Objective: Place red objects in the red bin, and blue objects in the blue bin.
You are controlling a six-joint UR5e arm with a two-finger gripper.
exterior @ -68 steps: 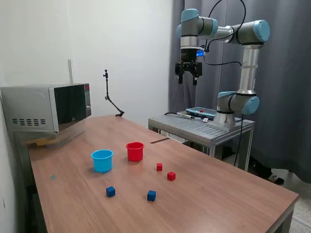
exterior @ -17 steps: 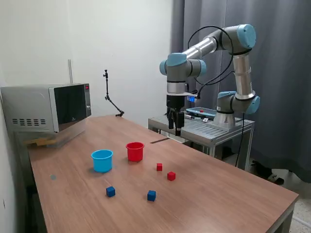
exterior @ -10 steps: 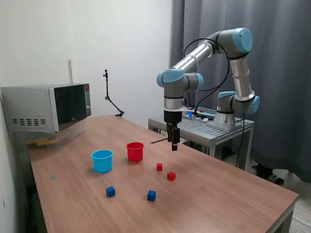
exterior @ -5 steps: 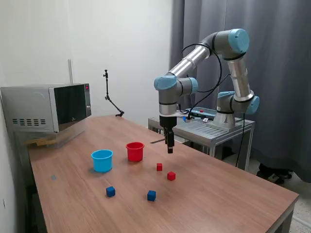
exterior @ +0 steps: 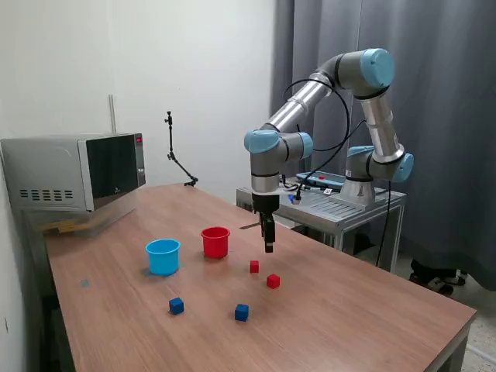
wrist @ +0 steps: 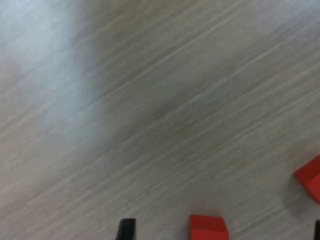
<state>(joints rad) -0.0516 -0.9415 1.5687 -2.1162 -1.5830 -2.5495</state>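
Note:
Two small red cubes [exterior: 254, 266] [exterior: 273, 281] lie on the wooden table, with two dark blue cubes [exterior: 177, 306] [exterior: 242, 312] nearer the front. The red cup [exterior: 215, 242] and the light blue cup [exterior: 163, 256] stand upright side by side. My gripper [exterior: 269, 246] points down, a little above the table, just behind the nearer-to-cup red cube. In the wrist view one red cube [wrist: 209, 229] lies between the spread fingertips [wrist: 126, 229], touching neither. The other red cube [wrist: 311, 177] shows at the edge. The gripper [wrist: 222, 231] is open and empty.
A microwave [exterior: 74, 182] stands at the back on the exterior view's left. A thin camera stand [exterior: 177, 159] is at the table's far edge. The arm's metal base stand [exterior: 322, 205] is behind the table, at the exterior view's right.
The arm has swung down from high above its stand and toward the exterior view's left. The gripper now hangs low over the red cubes. The cubes and cups have not moved.

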